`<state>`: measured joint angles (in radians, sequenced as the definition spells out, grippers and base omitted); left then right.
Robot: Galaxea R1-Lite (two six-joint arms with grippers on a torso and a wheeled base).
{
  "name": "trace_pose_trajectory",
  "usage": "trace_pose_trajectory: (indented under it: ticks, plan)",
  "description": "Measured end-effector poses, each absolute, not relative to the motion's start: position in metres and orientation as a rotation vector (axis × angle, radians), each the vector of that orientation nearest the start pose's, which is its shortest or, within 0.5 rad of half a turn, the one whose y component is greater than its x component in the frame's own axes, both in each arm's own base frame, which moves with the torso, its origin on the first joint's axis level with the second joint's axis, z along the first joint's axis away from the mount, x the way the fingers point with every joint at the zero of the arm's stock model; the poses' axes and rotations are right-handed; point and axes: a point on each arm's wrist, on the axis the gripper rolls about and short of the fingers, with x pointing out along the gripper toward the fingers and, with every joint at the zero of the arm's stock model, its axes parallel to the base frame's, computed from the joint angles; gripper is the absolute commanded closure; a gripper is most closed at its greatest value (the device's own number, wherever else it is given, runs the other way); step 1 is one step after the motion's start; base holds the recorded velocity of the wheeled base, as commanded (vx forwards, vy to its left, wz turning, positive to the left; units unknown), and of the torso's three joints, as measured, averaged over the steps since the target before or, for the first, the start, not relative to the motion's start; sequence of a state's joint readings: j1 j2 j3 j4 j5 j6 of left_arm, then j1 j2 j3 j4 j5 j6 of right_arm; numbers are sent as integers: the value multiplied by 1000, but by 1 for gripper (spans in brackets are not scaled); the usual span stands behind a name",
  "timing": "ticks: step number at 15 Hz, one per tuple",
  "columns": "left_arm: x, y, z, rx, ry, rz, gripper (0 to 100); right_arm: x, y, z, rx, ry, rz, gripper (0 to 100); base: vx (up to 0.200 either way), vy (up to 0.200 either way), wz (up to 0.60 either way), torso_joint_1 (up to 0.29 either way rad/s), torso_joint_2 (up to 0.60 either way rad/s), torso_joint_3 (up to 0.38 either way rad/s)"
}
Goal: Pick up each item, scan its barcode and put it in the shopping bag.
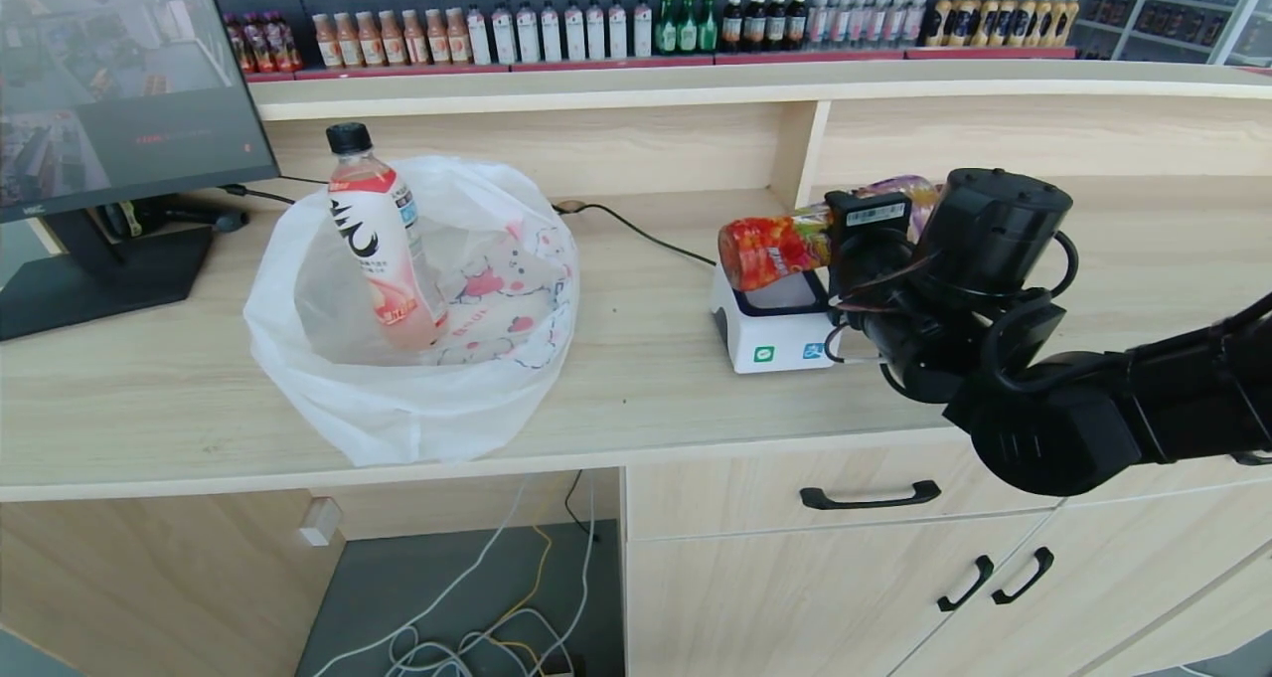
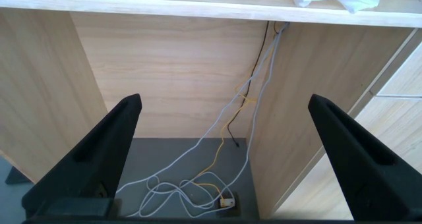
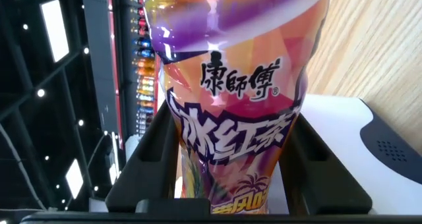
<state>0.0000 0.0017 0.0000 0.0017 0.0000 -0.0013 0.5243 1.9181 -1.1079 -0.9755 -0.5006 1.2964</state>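
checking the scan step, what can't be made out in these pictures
- Barcode on the red-labelled drink bottle: unseen in the head and right wrist views; the right gripper covers its far half.
- Scanner window: head view, the bottle partly hides it.
- Shopping bag floor: head view, crumpled plastic hides it.

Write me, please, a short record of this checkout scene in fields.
Right gripper: shut on red bottle, held sideways over the scanner
Left gripper: open, low, facing cables under the counter
Bag: open on the counter, left of the scanner
Pink bottle: leaning in the bag, cap up
Task stage: red bottle at the scanner, not yet bagged
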Motion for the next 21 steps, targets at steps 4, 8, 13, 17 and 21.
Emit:
trace_pose_trajectory:
  ticks: [4,8,13,17,21]
  plan:
    - [-23,0,75,-1,3,0,0,326,178,231,1361,-120,128,100,0,0,0,0,0,0]
    - [-23,0,75,-1,3,0,0,321,183,244,1246,-139,172,100,0,0,0,0,0,0]
    - [-23,0,75,-1,3,0,0,311,202,274,1007,-215,241,100,0,0,0,0,0,0]
    - [-23,0,75,-1,3,0,0,289,220,288,725,-292,270,100,0,0,0,0,0,0]
    - [-23,0,75,-1,3,0,0,258,237,293,512,-426,316,100,0,0,0,0,0,0]
